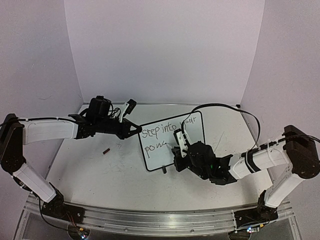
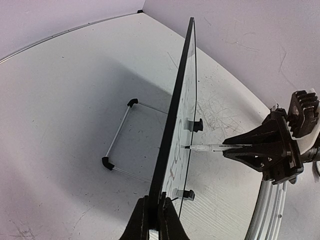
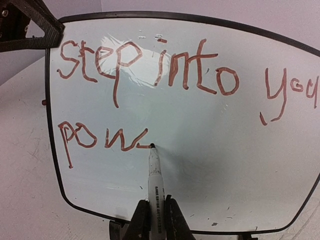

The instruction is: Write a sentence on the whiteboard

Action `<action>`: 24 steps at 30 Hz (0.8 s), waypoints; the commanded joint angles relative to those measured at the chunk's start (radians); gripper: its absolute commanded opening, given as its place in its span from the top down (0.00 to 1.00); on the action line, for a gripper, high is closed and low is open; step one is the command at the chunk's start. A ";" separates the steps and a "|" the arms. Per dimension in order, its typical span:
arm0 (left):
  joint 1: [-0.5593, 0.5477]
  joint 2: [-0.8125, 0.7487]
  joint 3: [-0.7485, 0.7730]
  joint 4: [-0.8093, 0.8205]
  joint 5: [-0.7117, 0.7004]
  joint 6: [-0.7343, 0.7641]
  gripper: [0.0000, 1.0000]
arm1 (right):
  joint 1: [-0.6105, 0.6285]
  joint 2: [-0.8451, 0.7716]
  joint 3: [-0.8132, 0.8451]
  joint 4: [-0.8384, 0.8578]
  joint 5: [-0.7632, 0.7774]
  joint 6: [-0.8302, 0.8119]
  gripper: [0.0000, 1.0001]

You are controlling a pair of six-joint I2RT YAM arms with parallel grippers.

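Your left fingers (image 2: pixel 141 222) are clamped on the edge of the whiteboard (image 2: pixel 174 127). The left wrist view shows it edge-on, upright on the bench (image 2: pixel 60 100), a wire stand (image 2: pixel 118 132) behind it. Only the right wrist view lets you read the sentence (image 3: pixel 170 70): "step into your" above "pow". There your right fingers (image 3: pixel 139 222) grip a marker (image 3: pixel 153 175), tip touching the board after the "w". The top view alone shows a small dark piece (image 1: pixel 106 150) left of the board.

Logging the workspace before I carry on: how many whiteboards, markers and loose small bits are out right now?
whiteboard: 1, clamped at its edge by the left gripper
marker: 1, in the right gripper, tip on the board
small dark red piece, lying loose: 1
Total: 3
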 commanded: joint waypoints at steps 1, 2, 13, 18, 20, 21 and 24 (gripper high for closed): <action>-0.002 -0.019 -0.013 -0.052 -0.072 0.077 1.00 | -0.014 -0.006 0.019 0.047 0.067 -0.011 1.00; -0.002 -0.018 -0.013 -0.052 -0.071 0.077 1.00 | -0.015 -0.006 0.019 0.050 0.069 -0.011 1.00; -0.004 -0.017 -0.013 -0.052 -0.071 0.077 1.00 | -0.016 0.016 0.030 0.060 0.019 -0.039 1.00; -0.004 -0.018 -0.013 -0.054 -0.073 0.077 1.00 | -0.014 0.021 0.028 0.043 -0.008 -0.025 1.00; -0.004 -0.018 -0.013 -0.054 -0.073 0.078 1.00 | -0.014 0.019 0.023 0.040 -0.020 -0.018 1.00; -0.004 -0.018 -0.012 -0.054 -0.073 0.079 1.00 | -0.013 0.018 0.022 0.038 -0.024 -0.016 1.00; -0.004 -0.018 -0.014 -0.054 -0.073 0.079 1.00 | -0.010 0.025 0.025 0.028 -0.031 -0.010 1.00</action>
